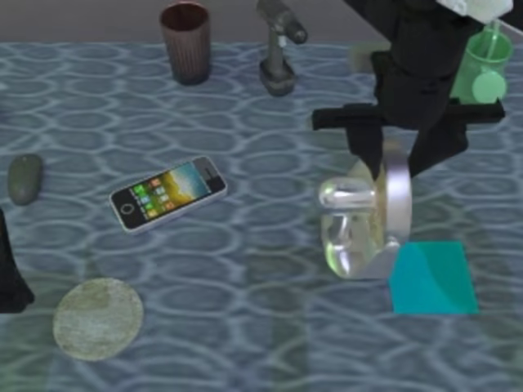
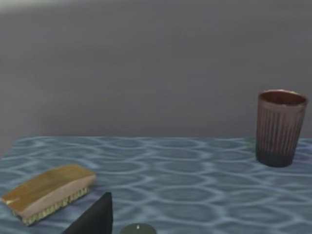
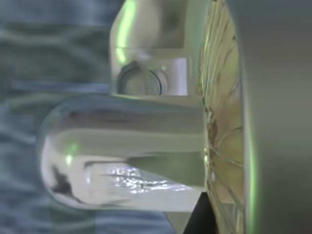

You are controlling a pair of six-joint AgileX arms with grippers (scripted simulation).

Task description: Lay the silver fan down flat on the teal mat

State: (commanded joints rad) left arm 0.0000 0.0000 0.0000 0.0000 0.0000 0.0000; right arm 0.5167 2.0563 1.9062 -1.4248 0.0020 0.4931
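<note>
In the top view, the teal mat (image 1: 433, 278) lies bare on the table's (image 1: 245, 269) right side. Just beside its left edge, the silver fan (image 1: 368, 220) stands upright on its base, barely overlapping the corner. Above it, the right tool (image 1: 396, 159) straddles the rim, apparently pinching it. So the grasp looks made; shifting and laying the fan flat remain. Far left, the left tool (image 1: 10, 282) sits parked; whether it is spread I cannot tell.
</note>
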